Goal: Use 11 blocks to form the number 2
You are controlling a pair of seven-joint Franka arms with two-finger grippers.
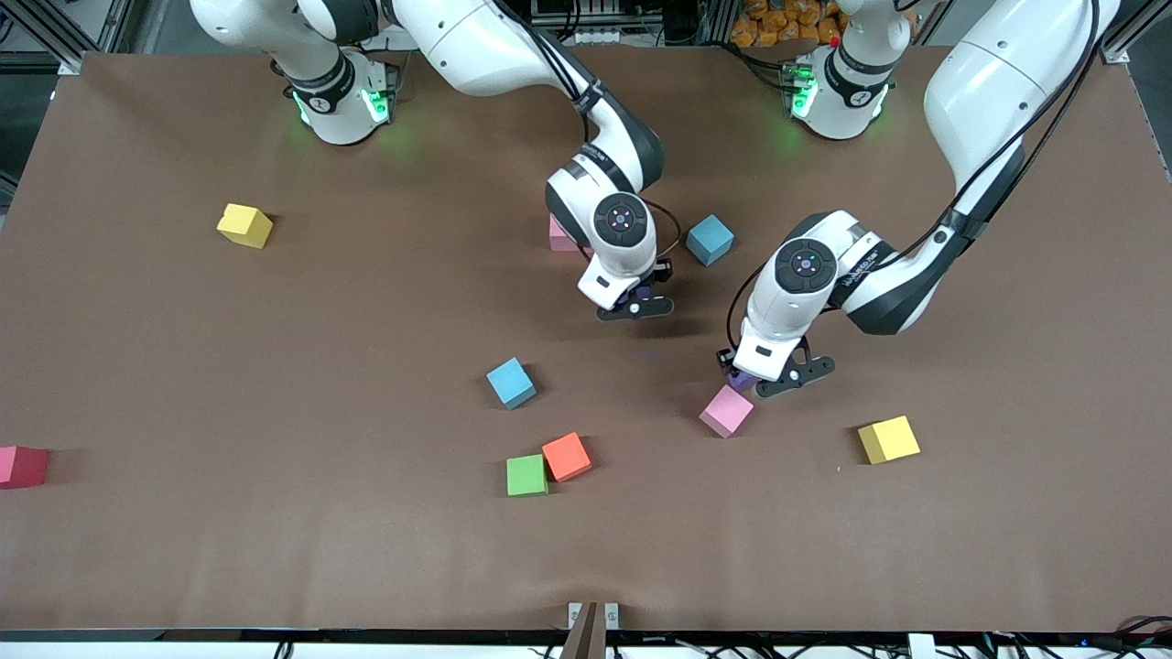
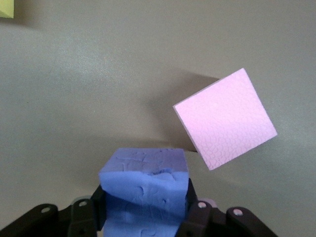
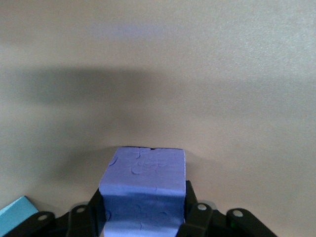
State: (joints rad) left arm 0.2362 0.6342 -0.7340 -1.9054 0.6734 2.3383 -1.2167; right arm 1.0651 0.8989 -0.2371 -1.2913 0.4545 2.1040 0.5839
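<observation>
My right gripper (image 1: 636, 305) is low over the middle of the table, opening around a purple block (image 3: 143, 173) whose sides touch both fingers. My left gripper (image 1: 767, 380) squeezes a second purple block (image 2: 143, 173) just above a tilted pink block (image 1: 727, 411), which lies close beside it in the left wrist view. Loose blocks lie scattered on the table: blue (image 1: 510, 383), blue (image 1: 710, 240), orange (image 1: 567, 456) touching green (image 1: 526, 475), yellow (image 1: 888, 439), yellow (image 1: 244, 225), red (image 1: 20, 466), and a pink one (image 1: 558, 235) half hidden by the right arm. No number 2 shows.
The brown table (image 1: 275, 549) carries only the blocks. The red block lies at the table edge toward the right arm's end. Both arm bases (image 1: 343, 101) stand along the edge farthest from the front camera.
</observation>
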